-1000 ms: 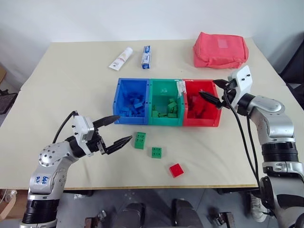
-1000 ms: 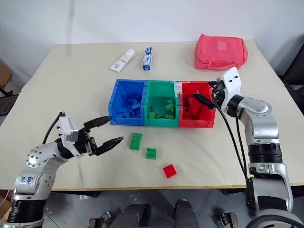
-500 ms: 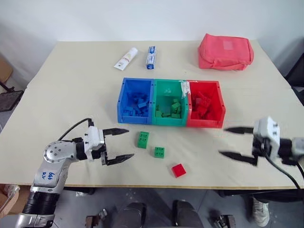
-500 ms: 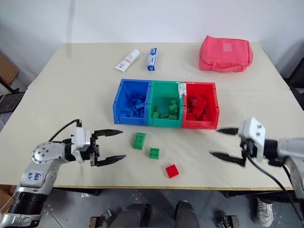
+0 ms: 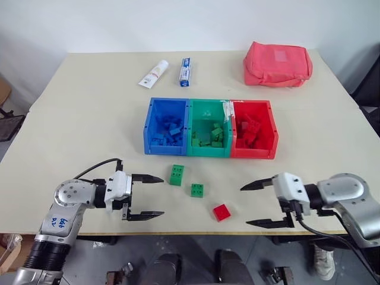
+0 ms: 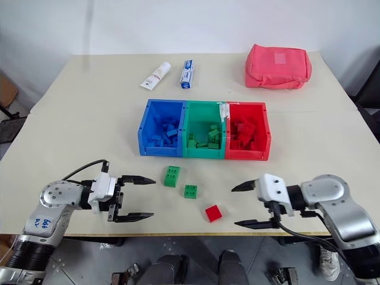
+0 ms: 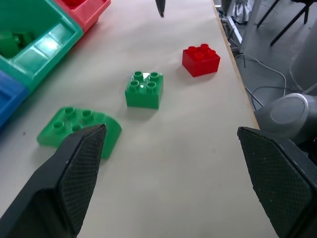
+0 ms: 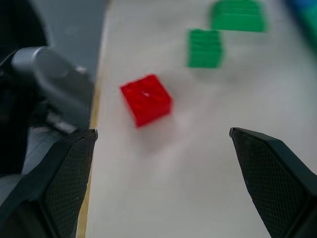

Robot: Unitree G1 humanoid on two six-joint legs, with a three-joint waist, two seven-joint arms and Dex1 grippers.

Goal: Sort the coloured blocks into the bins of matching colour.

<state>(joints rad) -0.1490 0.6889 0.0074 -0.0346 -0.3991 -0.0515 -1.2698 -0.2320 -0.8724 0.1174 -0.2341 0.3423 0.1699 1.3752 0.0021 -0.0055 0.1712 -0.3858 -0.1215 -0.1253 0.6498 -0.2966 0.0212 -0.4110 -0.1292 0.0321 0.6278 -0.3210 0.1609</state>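
Now my left gripper (image 5: pixel 147 196) and right gripper (image 5: pixel 256 205) hang low over the table's (image 5: pixel 71 130) near edge, each pointing inward at the other, jaws spread wide and holding nothing. Between them lie the loose blocks: an oblong green one (image 5: pixel 176 174), a square green one (image 5: pixel 197 190) at its 4 o'clock, and a red one (image 5: pixel 222 212) nearest the right gripper. The bins (image 5: pixel 211 127) sit at 12 o'clock from these, blue, green, red, with blocks inside.

Table (image 5: pixel 83 119) with bins (image 5: pixel 211 155), blocks (image 5: pixel 196 190), pouch (image 5: pixel 276 63)
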